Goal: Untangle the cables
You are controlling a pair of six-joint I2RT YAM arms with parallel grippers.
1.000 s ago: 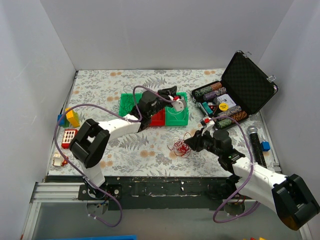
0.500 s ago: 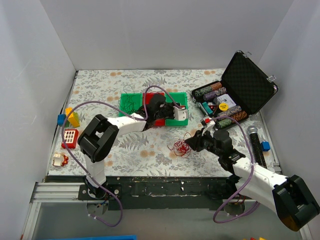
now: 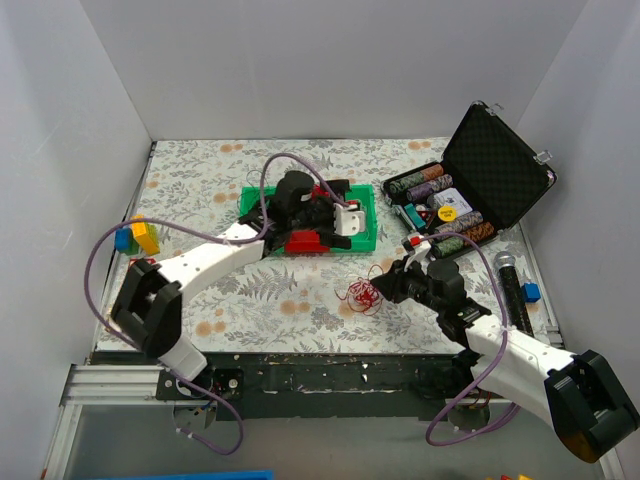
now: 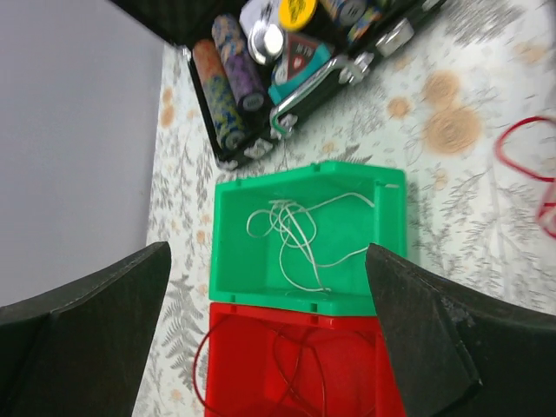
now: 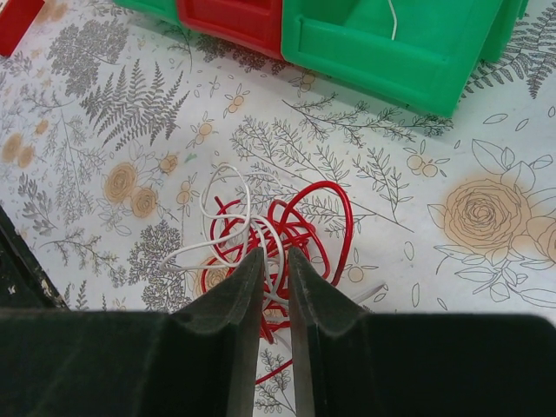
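Observation:
The cables (image 3: 362, 294) are a small clump of red and white wires on the floral table; the clump (image 5: 269, 230) fills the middle of the right wrist view. My right gripper (image 5: 276, 254) is pinched nearly shut on the clump's strands, with white wire showing in the narrow gap. My left gripper (image 4: 269, 334) hangs wide open over the bins, holding nothing. Below it, a loose red wire (image 4: 304, 365) lies in the red bin (image 4: 243, 382). A white wire (image 4: 295, 234) lies in the green bin (image 4: 234, 217). In the top view the left gripper (image 3: 335, 218) is over these bins.
A second green bin (image 3: 255, 205) at the left holds a dark wire. An open black case of poker chips (image 3: 480, 190) stands at the right, with a microphone (image 3: 508, 285) near the table edge. Toy blocks (image 3: 140, 235) lie at the far left. White walls enclose the table.
My left gripper has gone from shut to wide open over the bins, and its arm has swung out to the left. The right arm and the clump have not moved.

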